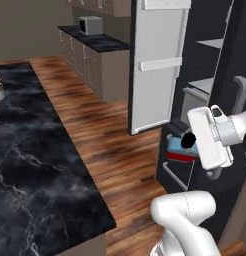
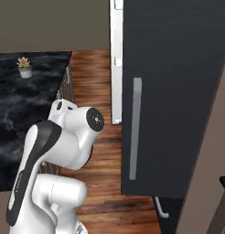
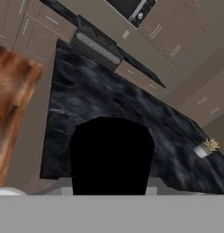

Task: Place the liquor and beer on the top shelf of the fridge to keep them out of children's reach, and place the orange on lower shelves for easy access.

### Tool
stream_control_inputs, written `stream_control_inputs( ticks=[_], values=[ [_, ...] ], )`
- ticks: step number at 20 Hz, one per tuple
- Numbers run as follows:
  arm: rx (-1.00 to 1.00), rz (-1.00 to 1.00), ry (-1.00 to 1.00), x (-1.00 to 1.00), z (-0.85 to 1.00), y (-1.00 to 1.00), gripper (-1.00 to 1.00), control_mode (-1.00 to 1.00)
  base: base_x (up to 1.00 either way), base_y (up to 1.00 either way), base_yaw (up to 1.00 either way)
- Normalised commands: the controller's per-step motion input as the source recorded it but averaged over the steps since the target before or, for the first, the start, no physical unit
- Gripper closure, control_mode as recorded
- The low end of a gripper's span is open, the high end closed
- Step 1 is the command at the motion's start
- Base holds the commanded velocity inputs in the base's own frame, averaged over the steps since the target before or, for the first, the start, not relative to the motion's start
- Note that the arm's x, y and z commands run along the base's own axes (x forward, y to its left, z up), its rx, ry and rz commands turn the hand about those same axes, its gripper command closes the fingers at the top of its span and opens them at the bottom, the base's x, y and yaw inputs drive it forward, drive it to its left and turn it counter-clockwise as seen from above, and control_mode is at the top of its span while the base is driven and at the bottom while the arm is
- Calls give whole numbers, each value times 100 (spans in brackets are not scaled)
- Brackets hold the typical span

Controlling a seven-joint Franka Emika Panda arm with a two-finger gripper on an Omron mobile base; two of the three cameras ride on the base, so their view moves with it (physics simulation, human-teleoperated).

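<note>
The fingers are closed on the liquor, a narrow grip around the bottle near its black cap; its red body and pale-blue shoulders hang just beyond them, tipped on its side. Just behind the held bottle stands the open fridge, its pale-grey shelves above the fingers. The white fridge door stands open to the left of the fingers. The black marble desk lies well away, farther left.
</note>
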Motion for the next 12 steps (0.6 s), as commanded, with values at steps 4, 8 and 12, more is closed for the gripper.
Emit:
stream_control_inputs(
  ticks=[4, 8, 12],
  values=[
    [0, 0, 0, 0, 0, 0, 100, 100, 52, 0, 15],
    [0, 0, 0, 0, 0, 0, 100, 100, 47, 1, 8],
    [0, 0, 0, 0, 0, 0, 100, 100, 40, 14, 4]
  ],
)
